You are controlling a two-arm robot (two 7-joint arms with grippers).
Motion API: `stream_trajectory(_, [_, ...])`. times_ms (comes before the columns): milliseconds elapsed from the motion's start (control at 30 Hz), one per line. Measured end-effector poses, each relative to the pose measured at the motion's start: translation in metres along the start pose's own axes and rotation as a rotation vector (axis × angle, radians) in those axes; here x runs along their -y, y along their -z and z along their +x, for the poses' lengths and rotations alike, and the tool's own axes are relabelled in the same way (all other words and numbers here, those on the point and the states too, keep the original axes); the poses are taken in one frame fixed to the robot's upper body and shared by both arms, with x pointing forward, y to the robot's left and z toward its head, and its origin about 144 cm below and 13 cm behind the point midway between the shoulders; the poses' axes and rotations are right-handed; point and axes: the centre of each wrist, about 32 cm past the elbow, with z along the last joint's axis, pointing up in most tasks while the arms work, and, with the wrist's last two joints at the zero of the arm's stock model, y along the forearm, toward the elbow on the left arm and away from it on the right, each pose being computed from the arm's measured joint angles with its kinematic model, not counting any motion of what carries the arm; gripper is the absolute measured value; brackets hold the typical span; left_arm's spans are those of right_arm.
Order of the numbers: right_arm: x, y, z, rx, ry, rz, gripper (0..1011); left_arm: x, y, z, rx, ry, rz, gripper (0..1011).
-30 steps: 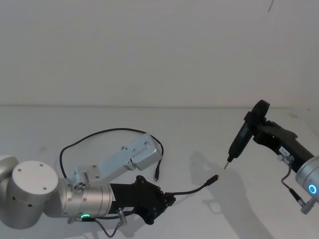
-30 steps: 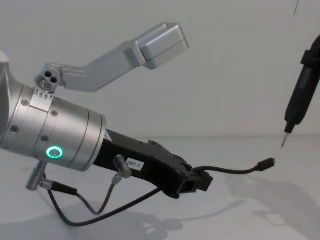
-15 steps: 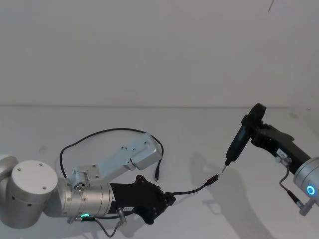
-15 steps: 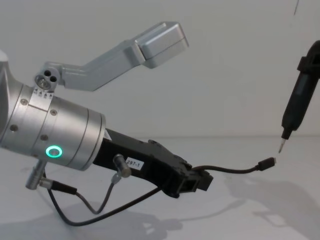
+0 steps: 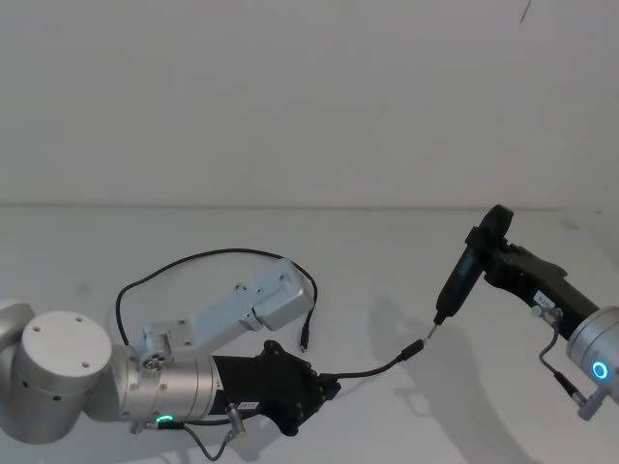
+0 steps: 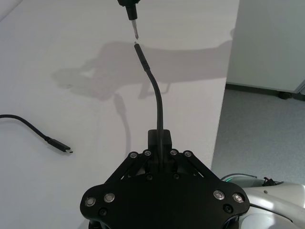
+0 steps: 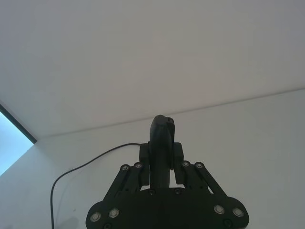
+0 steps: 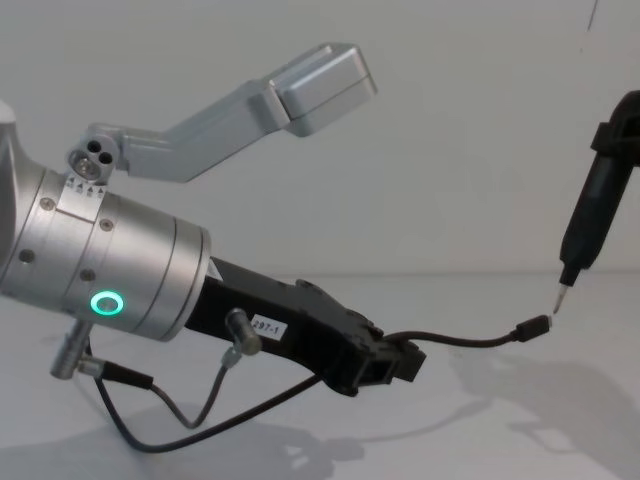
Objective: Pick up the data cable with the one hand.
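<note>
The data cable (image 5: 193, 258) is a thin black cord looping on the white table behind my left arm. One flat plug (image 5: 303, 343) lies loose on the table. My left gripper (image 5: 329, 387) is shut on the cable near its other end, low over the table. The short free stretch (image 8: 470, 343) arches rightward to the second plug (image 8: 535, 326). In the left wrist view the cable (image 6: 157, 102) rises from between the jaws. My right gripper (image 5: 498, 253) is shut on a slim black pen-like tool (image 5: 456, 285), whose metal tip (image 8: 557, 300) sits right at that plug.
The silver wrist camera bracket (image 5: 242, 309) of my left arm overhangs part of the cable loop. A grey lead (image 8: 170, 410) with a silver barrel connector hangs under the left wrist. The table edge (image 6: 221, 114) drops to the floor beside the held plug.
My right gripper has lowered the pen-like tool down and inward, bringing its tip from above the held plug to right at it. The left arm and cable have stayed still.
</note>
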Motion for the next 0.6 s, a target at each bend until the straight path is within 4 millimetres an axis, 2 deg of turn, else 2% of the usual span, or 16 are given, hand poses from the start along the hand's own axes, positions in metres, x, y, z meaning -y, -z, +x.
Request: stream_trajectory(600, [-0.0014,0.0029,0.0009,-0.004,-0.015,-0.003,279,0.0,0.0,0.0,0.0,0.0,0.0,36])
